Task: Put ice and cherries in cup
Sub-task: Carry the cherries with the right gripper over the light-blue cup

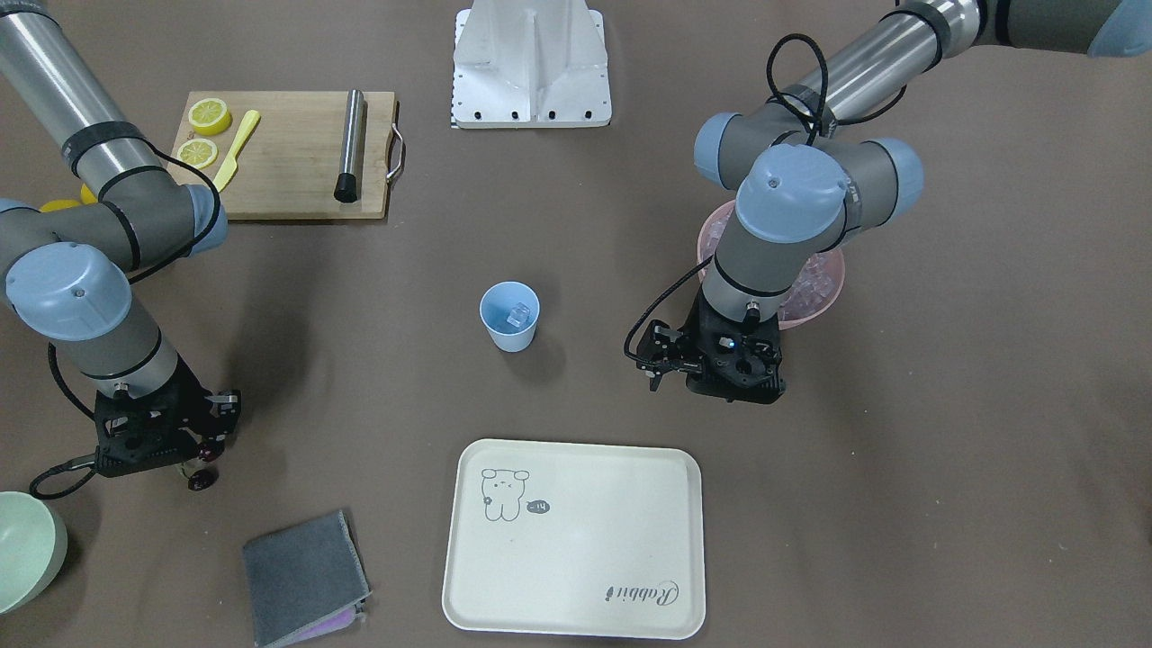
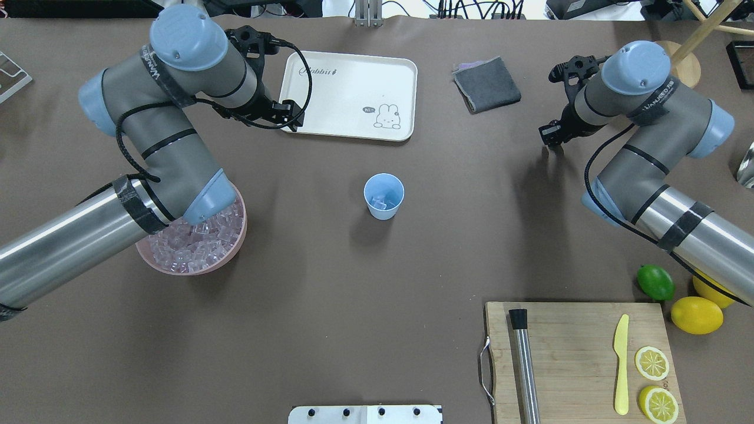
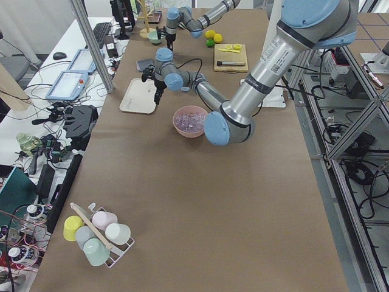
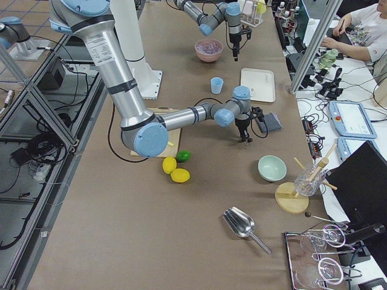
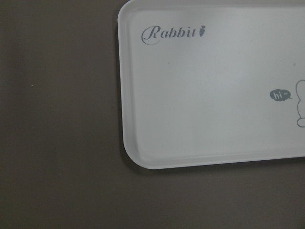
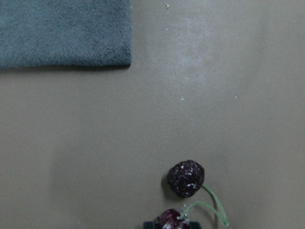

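The light blue cup [image 2: 383, 213] is seen standing upright near the middle of the brown tabletop [image 2: 330, 294]. 1 clear cube of ice [image 2: 380, 204] is seen lying inside it. Much more ice is heaped in the pink bowl [image 2: 184, 273]. This bowl is set on the robot's left and is partly covered by the left arm.

The 2 dark cherries [image 6: 186, 179] are joined by thin green stems. They are found on the robot's right, well apart from the cup and near a folded grey cloth [image 2: 486, 82]. They are seen right under the right fingers [image 2: 550, 134], which are pointed down. 1 cherry is shown at the very bottom edge of the right wrist view, and the other is seen just beside it. It cannot be told whether the right fingers are spread or are pinching a cherry.

The left fingers [image 2: 291, 115] are held pointing down beside a corner of the white tray [image 2: 347, 118], which has a rabbit drawn on it. It cannot be told whether they are spread or pressed together.

A wooden board [image 2: 571, 353] is laid on the robot's right side. 2 cut lemon pieces [image 2: 651, 363], a yellow knife [image 2: 621, 365] and a metal rod [image 2: 524, 371] are placed on it. A green lime [image 2: 655, 282] and 2 whole lemons [image 2: 696, 315] are set next to the board.
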`<state>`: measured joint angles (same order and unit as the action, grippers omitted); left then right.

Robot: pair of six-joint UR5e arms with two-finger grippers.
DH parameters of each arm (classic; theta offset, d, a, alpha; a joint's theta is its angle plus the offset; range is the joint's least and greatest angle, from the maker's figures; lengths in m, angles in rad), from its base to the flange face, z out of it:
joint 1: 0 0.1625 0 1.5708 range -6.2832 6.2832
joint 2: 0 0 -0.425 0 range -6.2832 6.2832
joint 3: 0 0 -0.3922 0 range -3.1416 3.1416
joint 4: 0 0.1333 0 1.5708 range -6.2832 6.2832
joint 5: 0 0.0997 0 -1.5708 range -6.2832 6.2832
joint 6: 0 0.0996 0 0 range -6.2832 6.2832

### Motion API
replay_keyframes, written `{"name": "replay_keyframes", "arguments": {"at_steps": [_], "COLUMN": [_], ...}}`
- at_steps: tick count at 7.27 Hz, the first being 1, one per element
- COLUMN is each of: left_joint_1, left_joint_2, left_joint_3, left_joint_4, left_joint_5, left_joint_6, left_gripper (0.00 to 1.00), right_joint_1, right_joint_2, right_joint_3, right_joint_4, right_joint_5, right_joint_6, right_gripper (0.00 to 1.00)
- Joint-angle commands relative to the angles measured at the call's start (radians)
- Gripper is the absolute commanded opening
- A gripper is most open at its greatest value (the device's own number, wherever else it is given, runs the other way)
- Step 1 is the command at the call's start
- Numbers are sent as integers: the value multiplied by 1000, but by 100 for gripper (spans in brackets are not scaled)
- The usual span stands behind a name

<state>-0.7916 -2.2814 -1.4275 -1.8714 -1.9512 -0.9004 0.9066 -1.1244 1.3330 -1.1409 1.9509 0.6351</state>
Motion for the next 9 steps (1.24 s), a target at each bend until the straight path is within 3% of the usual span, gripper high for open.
{"name": "replay_keyframes", "arguments": {"at_steps": [1, 3, 5, 6, 8, 9], "left_joint_1": [0, 0, 0, 3, 5, 5], "left_joint_2": [0, 0, 0, -1, -1, -3], "left_joint_3": [-1, -1, 1, -1, -1, -1], "left_joint_4": [0, 0, 0, 0, 0, 0], "left_joint_5": [0, 0, 0, 0, 0, 0], "left_joint_6": [0, 2, -2, -6, -2, 0], "left_gripper": [96, 97, 97, 97, 97, 96], "right_joint_1": [0, 32, 58, 55, -6, -56], "right_joint_2": [0, 14, 46, 92, 142, 185], "right_joint_3": [0, 12, 81, 127, 268, 294], "right_joint_4": [1, -2, -41, -81, -198, -212], "right_joint_5": [-3, 40, 127, 158, 160, 142], "right_joint_6": [0, 2, 41, 177, 313, 407], "right_gripper": [20, 0, 0, 0, 0, 0]}}
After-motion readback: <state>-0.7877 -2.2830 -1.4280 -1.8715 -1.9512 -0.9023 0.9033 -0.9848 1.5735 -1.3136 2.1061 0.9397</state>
